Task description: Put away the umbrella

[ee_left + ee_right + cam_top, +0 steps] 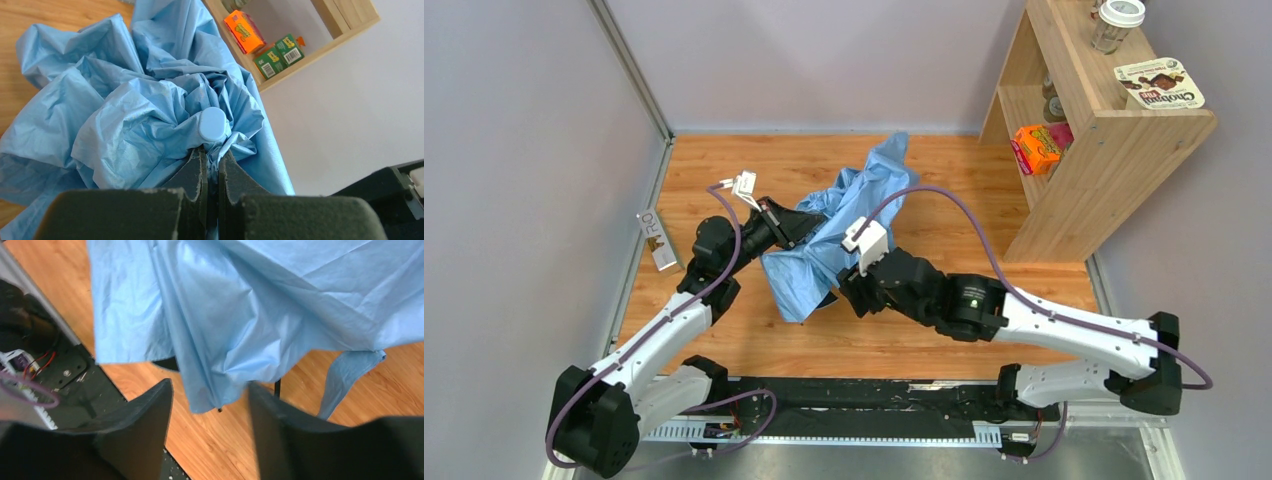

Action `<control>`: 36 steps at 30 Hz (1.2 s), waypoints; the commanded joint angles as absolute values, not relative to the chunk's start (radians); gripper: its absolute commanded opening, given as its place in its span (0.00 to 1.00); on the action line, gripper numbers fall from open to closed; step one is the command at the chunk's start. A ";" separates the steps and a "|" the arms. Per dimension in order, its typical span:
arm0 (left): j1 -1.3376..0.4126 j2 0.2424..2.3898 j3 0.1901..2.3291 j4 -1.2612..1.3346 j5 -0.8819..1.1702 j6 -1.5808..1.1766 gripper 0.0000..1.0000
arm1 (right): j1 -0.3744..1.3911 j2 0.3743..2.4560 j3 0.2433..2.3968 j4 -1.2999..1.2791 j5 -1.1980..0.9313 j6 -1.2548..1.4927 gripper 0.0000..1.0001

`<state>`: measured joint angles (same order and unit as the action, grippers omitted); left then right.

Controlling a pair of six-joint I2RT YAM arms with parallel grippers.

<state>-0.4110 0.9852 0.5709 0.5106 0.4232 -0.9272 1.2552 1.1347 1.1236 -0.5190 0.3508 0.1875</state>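
The umbrella [844,225] hangs crumpled at the centre of the top view, above a wood-grain tabletop [944,170] hemmed in by pale grey walls [514,150]. A wooden shelf [1114,150] stands at upper right. The left gripper [211,155] is closed, pinching a fold of fabric just under the pale cap [212,124]. The right gripper [210,385] gapes wide and holds nothing, with the canopy hanging just ahead of it.

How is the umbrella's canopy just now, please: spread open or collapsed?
Collapsed but untidy: the umbrella shows crumpled fabric bunched around its rounded cap, loose folds hanging, nothing stretched taut.
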 commanded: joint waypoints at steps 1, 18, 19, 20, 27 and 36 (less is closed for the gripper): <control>-0.411 0.966 0.629 0.537 0.399 -0.976 0.00 | 1.266 1.236 1.219 -0.523 0.462 0.118 0.54; -0.408 0.963 0.529 0.722 0.429 -0.854 0.00 | 1.316 1.384 1.422 -0.609 0.191 0.174 0.00; -0.408 0.969 0.522 0.800 0.449 -0.859 0.00 | 1.315 1.382 1.413 -0.568 0.117 0.223 0.00; -0.408 0.983 0.508 0.837 0.459 -0.864 0.00 | 1.307 1.385 1.407 -0.527 0.035 0.274 0.00; -0.410 1.019 0.440 1.103 0.557 -0.931 0.00 | 1.172 1.462 1.397 -0.365 -0.279 0.523 0.04; -0.408 1.115 0.354 1.362 0.545 -1.063 0.00 | 1.154 1.280 1.422 -0.661 -0.221 0.263 0.70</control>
